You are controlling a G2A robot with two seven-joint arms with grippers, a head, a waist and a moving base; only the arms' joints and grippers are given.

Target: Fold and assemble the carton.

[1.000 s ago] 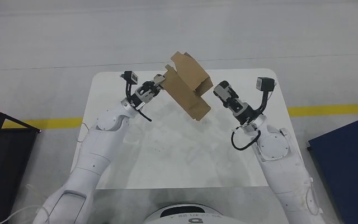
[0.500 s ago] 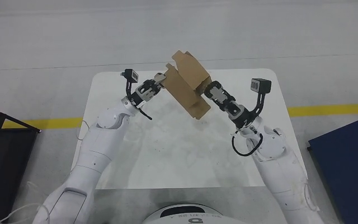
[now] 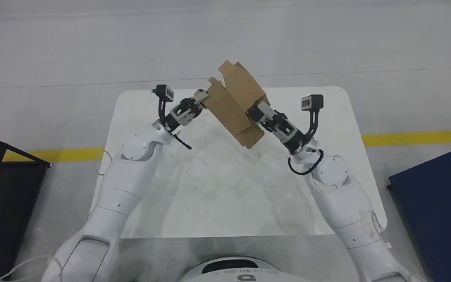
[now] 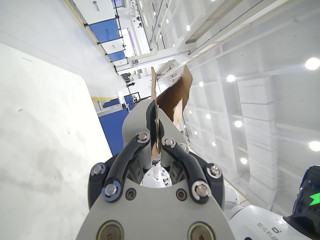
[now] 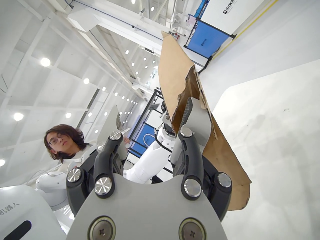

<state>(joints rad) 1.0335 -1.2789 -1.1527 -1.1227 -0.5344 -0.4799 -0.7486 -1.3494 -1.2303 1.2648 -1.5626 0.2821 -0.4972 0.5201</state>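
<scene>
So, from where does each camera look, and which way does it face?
Top view: above the arms, facing down on the table; both arms meet at the carton.
Left wrist view: on the left wrist, facing up along the left tool, shut on a carton edge.
Right wrist view: on the right wrist, facing up along the open right tool, one finger against the carton.
Shared: all show carton and table.

grey floor [image 3: 211, 42], yellow line [image 3: 409, 138], round ceiling lights [image 4: 312, 63]
</scene>
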